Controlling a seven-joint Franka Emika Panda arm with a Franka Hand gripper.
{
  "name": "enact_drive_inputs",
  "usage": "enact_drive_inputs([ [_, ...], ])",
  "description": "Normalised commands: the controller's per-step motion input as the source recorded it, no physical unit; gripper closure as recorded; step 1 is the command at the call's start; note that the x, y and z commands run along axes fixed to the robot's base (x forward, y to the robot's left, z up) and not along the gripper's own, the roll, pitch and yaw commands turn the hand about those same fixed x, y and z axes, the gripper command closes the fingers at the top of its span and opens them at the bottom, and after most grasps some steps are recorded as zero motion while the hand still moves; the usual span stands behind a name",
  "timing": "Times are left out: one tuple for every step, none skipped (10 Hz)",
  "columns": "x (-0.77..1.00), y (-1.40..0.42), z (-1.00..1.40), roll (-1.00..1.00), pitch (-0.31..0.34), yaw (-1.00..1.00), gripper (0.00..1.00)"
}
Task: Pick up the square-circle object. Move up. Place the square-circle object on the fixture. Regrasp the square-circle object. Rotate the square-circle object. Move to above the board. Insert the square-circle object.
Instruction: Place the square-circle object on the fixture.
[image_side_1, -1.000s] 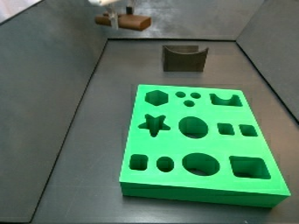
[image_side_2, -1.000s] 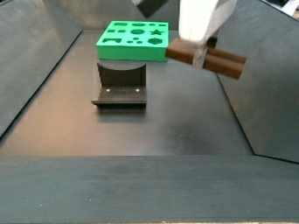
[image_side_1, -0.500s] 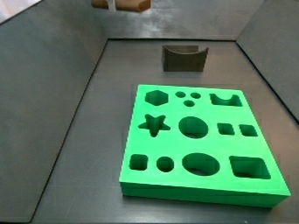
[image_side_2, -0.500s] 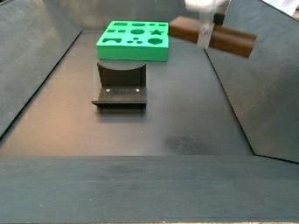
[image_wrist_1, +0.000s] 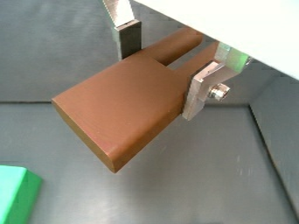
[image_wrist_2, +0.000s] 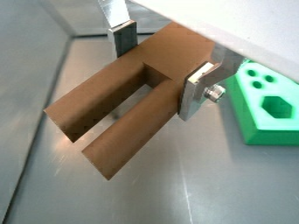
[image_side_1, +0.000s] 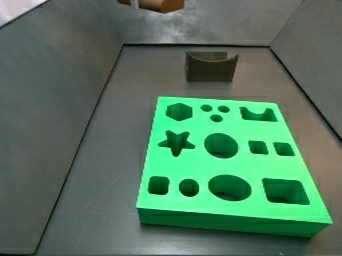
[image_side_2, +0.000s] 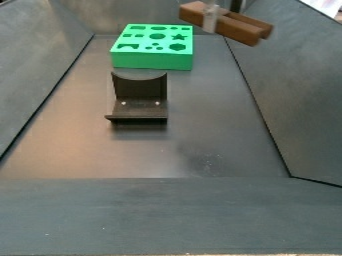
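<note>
Two silver finger plates of the gripper clamp the square-circle object between them in both wrist views, one plate on each flank of the brown wooden piece, so the jaws stand narrow, closed on the wood. In a wrist view the piece shows a long slot cut down its middle, leaving two parallel legs that jut out past the fingers; a bolt head sits on the nearer plate.

In both side views the piece is carried high, well clear of the dark floor. In a side view it sits at the very top edge of the frame, above the back wall of the enclosure, with only a sliver of the gripper showing (too little there to judge the jaws). In a side view it hangs near the right-hand wall, tilted a little, level with the far end of the floor.

The fixture stands on the floor near the back wall, its curved notch facing up, bare. In a side view it stands on its base plate mid-floor, just in front of the board. The board lies flat toward the front right part of the floor, its star, round, oval and square cut-outs all unfilled. A corner of it shows in a wrist view, beside the held piece.
</note>
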Motion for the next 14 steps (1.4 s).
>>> enact_drive_inputs([
  [1.0, -0.35, 0.0, -0.13, -0.006, -1.0, 1.0],
  [1.0, -0.31, 0.0, -0.14, -0.001, -1.0, 1.0],
  [1.0, -0.28, 0.0, -0.14, 0.004, -1.0, 1.0],
  [1.0, -0.24, 0.0, -0.16, 0.013, -1.0, 1.0],
  [1.0, -0.21, -0.01, -0.18, 0.023, -1.0, 1.0],
  [1.0, -0.19, -0.01, -0.19, 0.031, -1.0, 1.0],
  [1.0, -0.14, -0.01, -0.23, 0.057, -1.0, 1.0],
  [1.0, -0.12, -0.01, -0.24, 0.073, -1.0, 1.0],
  [1.0, -0.09, 0.0, -0.26, 0.104, -0.88, 1.0],
  [1.0, -0.06, 0.0, -0.22, 0.114, -0.58, 1.0],
  [1.0, 0.75, -0.04, -1.0, -0.021, -0.14, 1.0],
  [1.0, 0.79, -0.05, -1.0, -0.023, -0.1, 1.0],
  [1.0, 0.71, -0.04, -1.0, -0.011, -0.1, 1.0],
  [0.94, 0.59, -0.02, -1.0, 0.0, -0.1, 1.0],
])
